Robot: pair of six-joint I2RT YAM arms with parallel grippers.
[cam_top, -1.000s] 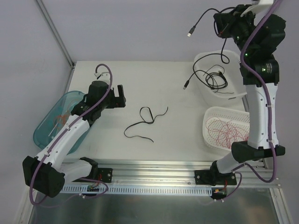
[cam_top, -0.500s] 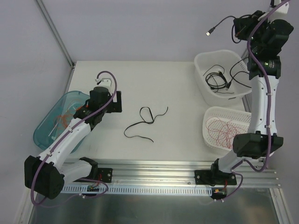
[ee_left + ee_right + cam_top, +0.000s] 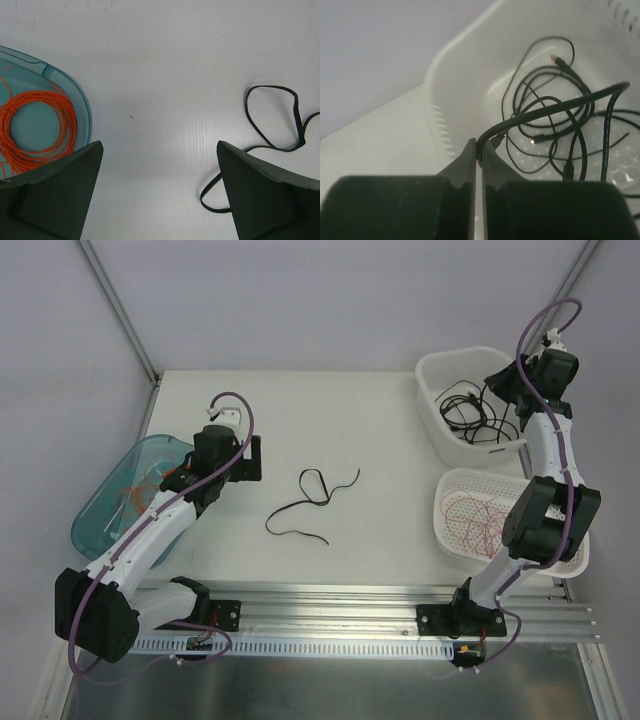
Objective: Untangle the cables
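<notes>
No mixed tangle of cables shows; the wires lie sorted apart. One thin black cable (image 3: 312, 498) lies looped on the table's middle, also in the left wrist view (image 3: 280, 125). My left gripper (image 3: 250, 458) is open and empty, left of that cable; in the left wrist view (image 3: 160, 200) its jaws stand wide apart over bare table. My right gripper (image 3: 500, 385) hangs over the white bin (image 3: 432, 430), shut on a thicker black cable (image 3: 545, 107) that runs down into the pile of black cables (image 3: 468, 412) in the bin. The shut jaws (image 3: 479, 147) pinch the cable partway along its length.
A teal tray (image 3: 110, 500) at the left edge holds an orange wire coil (image 3: 35, 125). A white perforated basket (image 3: 445, 490) at the right holds red wires (image 3: 485, 520). The bin wall (image 3: 450, 60) is right under the right gripper.
My right arm has come down from high above the bin, lowering its black cable; the dangling plug end is now inside the bin. My left gripper has shifted only slightly.
</notes>
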